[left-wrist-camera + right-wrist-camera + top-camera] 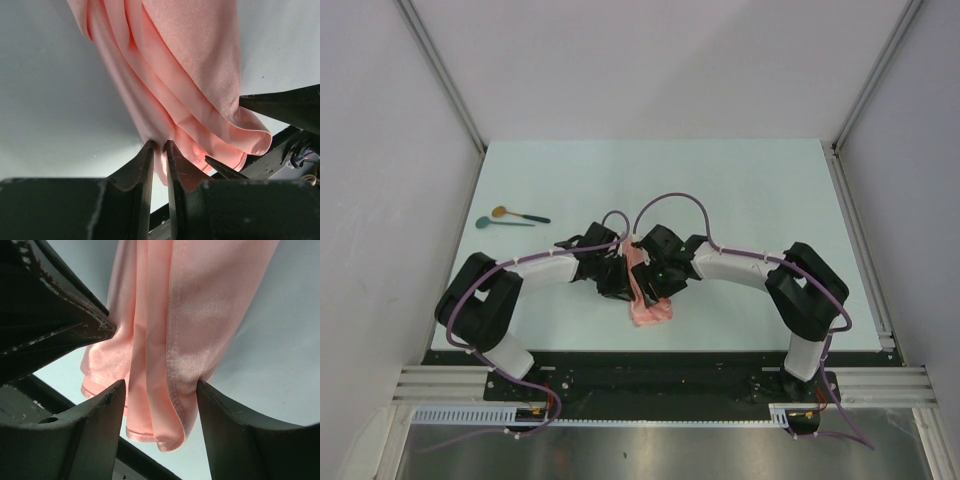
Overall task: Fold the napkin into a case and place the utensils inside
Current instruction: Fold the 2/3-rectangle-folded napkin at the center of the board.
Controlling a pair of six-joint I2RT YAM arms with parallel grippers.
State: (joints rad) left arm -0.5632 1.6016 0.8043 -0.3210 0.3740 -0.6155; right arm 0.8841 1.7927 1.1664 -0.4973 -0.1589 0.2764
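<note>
**Mid-fold: napkin gathered, no pouch yet**

Working the folding step, by the look of it. Holds the napkin [650, 305] as a bunched, pleated strip at the middle of the table [770, 180], close to the near edge, seemingly raised at one end between the two wrists. Pinches a thin fold of it with the left gripper [159, 146], jaws nearly together and clenched on the cloth. Straddles the hanging pleats with the right gripper [160, 387], jaws spread wide and released, cloth brushing the inner faces but not squeezed. Shows no layered pouch, only loose folds ending in a rolled hem. Leaves the golden-bowled spoon [500, 211] and the teal-bowled spoon [483, 223] lying side by side at the far left of the table, well apart from the cloth.

Next, probably: close the right jaws on one clean edge rather than the whole bundle, then spread the cloth flat and crease it. Watch for the sheeny fabric sliding out of the left pinch, and for catching several layers at once. Only afterwards turn to loading.
</note>
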